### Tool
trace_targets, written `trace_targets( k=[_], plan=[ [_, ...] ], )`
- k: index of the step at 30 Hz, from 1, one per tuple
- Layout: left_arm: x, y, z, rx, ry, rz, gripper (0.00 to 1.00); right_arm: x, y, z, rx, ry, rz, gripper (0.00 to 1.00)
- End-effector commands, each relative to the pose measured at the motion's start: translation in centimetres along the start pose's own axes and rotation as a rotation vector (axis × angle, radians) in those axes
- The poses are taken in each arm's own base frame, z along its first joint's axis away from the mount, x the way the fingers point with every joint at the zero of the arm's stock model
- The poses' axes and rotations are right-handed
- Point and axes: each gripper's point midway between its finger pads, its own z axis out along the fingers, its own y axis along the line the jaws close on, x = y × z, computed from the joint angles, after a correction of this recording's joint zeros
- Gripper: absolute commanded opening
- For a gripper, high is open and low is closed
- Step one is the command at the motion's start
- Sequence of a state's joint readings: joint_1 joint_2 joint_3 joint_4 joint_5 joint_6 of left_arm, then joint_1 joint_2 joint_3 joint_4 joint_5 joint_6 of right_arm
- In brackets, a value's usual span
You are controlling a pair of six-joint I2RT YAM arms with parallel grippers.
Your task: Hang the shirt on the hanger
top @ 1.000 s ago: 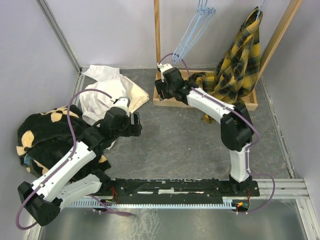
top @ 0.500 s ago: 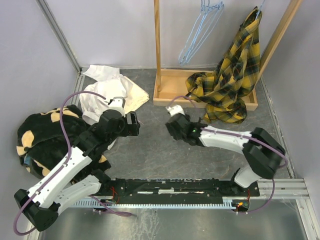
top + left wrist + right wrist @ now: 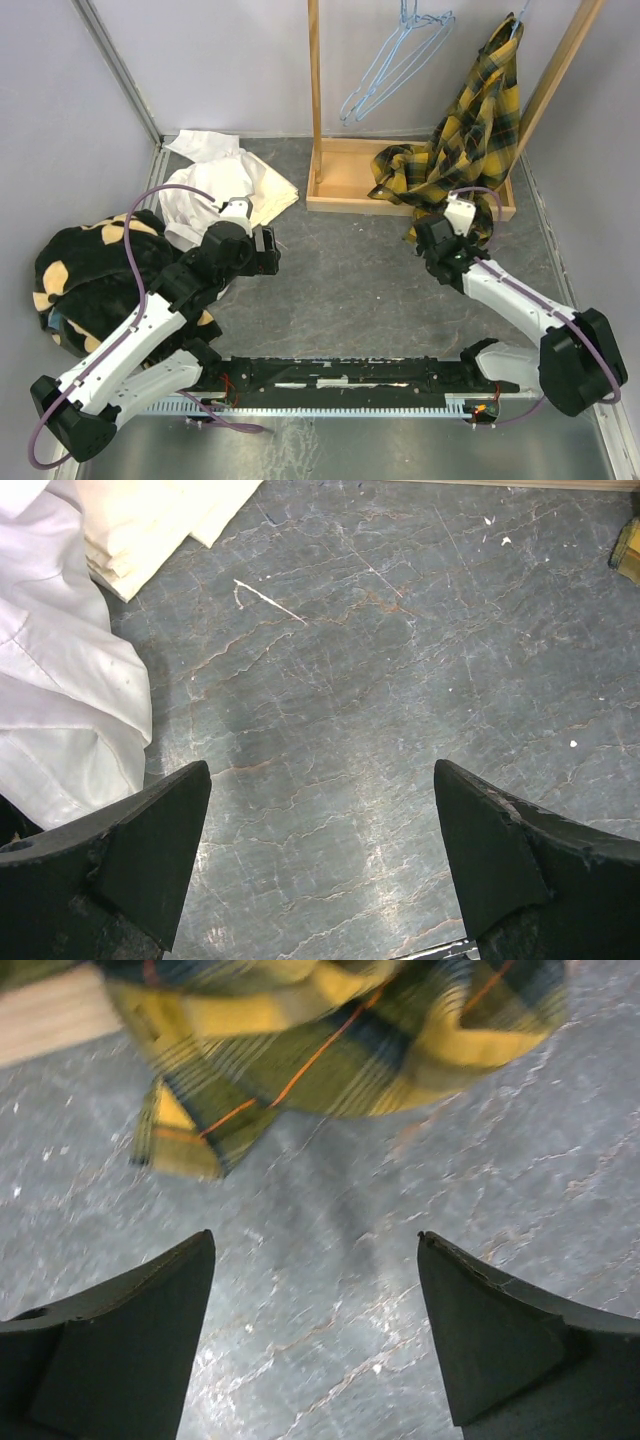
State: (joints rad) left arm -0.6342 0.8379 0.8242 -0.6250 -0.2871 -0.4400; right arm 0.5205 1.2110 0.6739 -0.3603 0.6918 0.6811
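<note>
Just off the shirt, the right claw gapes over open table.

The shirt, yellow and black plaid flannel, hangs by its upper end near the slanted wooden post. It drapes down into a crumpled heap on the wooden base, with one fold spilling over the front edge onto the table. The hanger, thin light-blue wire, dangles tilted nearby, bare and apart from the shirt.

Grey table, white garment, left gripper agape
</note>
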Motion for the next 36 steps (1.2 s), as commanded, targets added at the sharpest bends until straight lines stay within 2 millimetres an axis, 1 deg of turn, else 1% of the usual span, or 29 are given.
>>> trace_targets(
  k=[1,5,9,13,16,19,22,24,26,28,30,32,36],
  plan=[
    [-1.4,-0.3,0.1,0.013,-0.053,-0.007,0.98,-2.4,-2.8,1.1,0.045,-0.026,0.085,0.90],
    [-1.4,-0.4,0.1,0.014,-0.052,-0.008,0.98,-3.3,-3.8,3.6,0.019,0.009,0.141,0.93],
    [-1.4,-0.4,0.1,0.017,-0.049,-0.006,0.98,-3.6,-3.7,6.3,0.006,0.063,0.173,0.94],
    [-1.5,-0.4,0.0,0.014,-0.054,-0.007,0.98,-2.6,-3.1,8.9,-0.025,0.136,0.213,0.94],
    [-1.4,-0.2,0.0,0.009,-0.055,-0.010,0.98,-1.6,-1.9,10.1,-0.066,0.197,0.229,0.91],
    [-1.4,-0.2,0.0,0.005,-0.055,-0.010,0.98,-1.0,-1.5,10.3,-0.072,0.225,0.249,0.85],
    [-1.5,-0.2,0.0,0.005,-0.057,-0.010,0.98,-0.4,-1.3,10.4,-0.076,0.247,0.260,0.74],
    [-1.4,-0.2,0.0,0.004,-0.057,-0.009,0.98,0.1,-1.3,10.5,-0.068,0.261,0.265,0.71],
    [-1.4,-0.2,0.1,0.006,-0.054,-0.009,0.98,0.4,-1.5,10.7,-0.051,0.269,0.261,0.71],
    [-1.4,-0.2,0.1,0.007,-0.049,-0.007,0.98,0.3,-1.6,10.7,-0.043,0.272,0.258,0.74],
    [-1.3,-0.2,0.1,0.004,-0.049,-0.006,0.97,-0.3,-2.1,10.3,-0.026,0.249,0.264,0.85],
    [-1.4,-0.2,0.1,0.004,-0.053,-0.008,0.97,-1.4,-3.1,9.5,0.002,0.182,0.285,0.90],
    [-1.4,-0.3,0.3,0.006,-0.049,-0.006,0.98,-4.3,-4.7,8.2,0.034,0.034,0.307,0.93]
  ],
)
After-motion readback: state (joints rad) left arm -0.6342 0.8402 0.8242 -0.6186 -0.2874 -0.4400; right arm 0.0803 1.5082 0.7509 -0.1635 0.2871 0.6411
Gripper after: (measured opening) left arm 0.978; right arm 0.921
